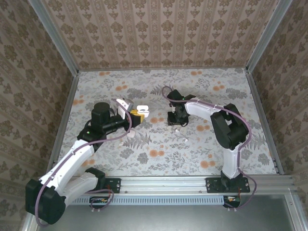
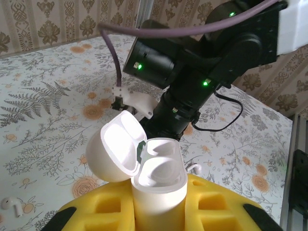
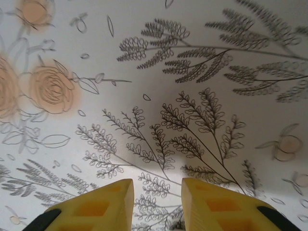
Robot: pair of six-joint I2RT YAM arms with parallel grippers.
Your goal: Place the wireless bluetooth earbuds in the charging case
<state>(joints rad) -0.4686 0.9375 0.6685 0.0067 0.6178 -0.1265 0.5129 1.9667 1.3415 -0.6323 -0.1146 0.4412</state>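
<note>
No text, label, brand mark or number can be read, neither on the charging case (image 2: 160, 179) nor on the right arm (image 2: 226, 48). There are 3 small green indicator lights (image 2: 205, 83) lit on the right arm's dark housing — plain dots without lettering.

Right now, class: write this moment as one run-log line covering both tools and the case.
left tool: shut on charging case, lid open | right tool: jaws apart, low over table | two earbuds: loose on table
</note>
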